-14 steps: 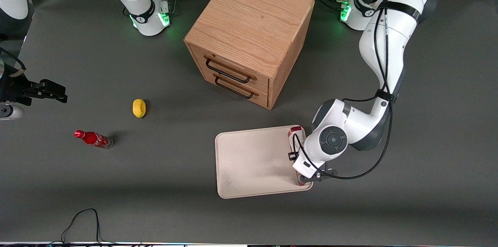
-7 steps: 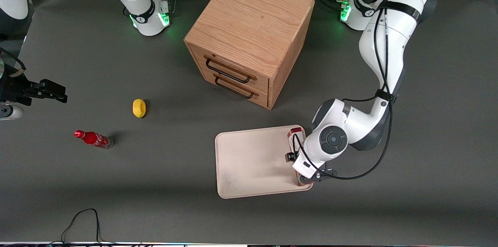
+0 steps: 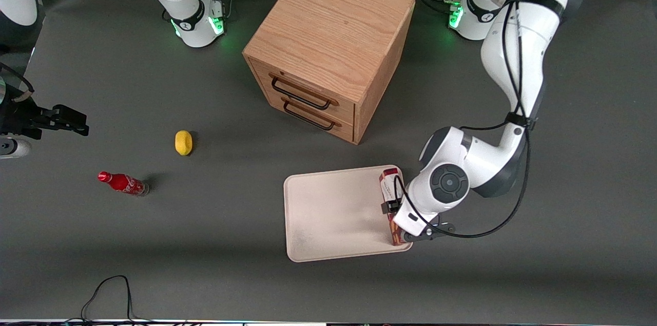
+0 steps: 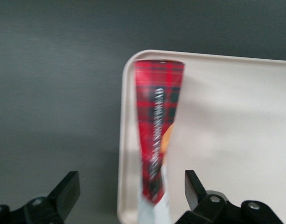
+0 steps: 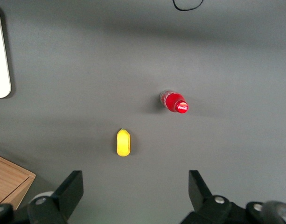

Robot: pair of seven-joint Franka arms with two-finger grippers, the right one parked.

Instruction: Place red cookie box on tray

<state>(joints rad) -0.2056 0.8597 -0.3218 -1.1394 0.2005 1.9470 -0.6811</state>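
One box: the red cookie box (image 3: pixel 388 197) lies on the tray (image 3: pixel 328 213), along the tray's edge toward my working arm's end of the table, just inside the rim.
Box in my wrist camera: the red cookie box (image 4: pixel 157 140) shows plaid red, running away from me between my two fingers, touching neither.
Long axis: it runs along that tray edge, one end nearer the front camera, the other toward the wooden drawer cabinet (image 3: pixel 328 49).
My gripper: my gripper (image 3: pixel 396 219) sits directly above the box, over its middle to nearer part; the jaws stand wide apart and hold nothing.
Relation for the next move: the box is straight below me and free, so I judge a lift straight up would clear it without dragging it.
Task state: by my reading the placing is done, since the box rests wholly on the tray.
Change: compared with half a second ago, my wrist and elbow have shifted slightly toward my own end of the table, while the box and tray lie just as they did.
Elsewhere: a yellow lemon (image 3: pixel 183 142) and a small red soda bottle (image 3: pixel 123 183) lie well apart, toward the parked arm's end.
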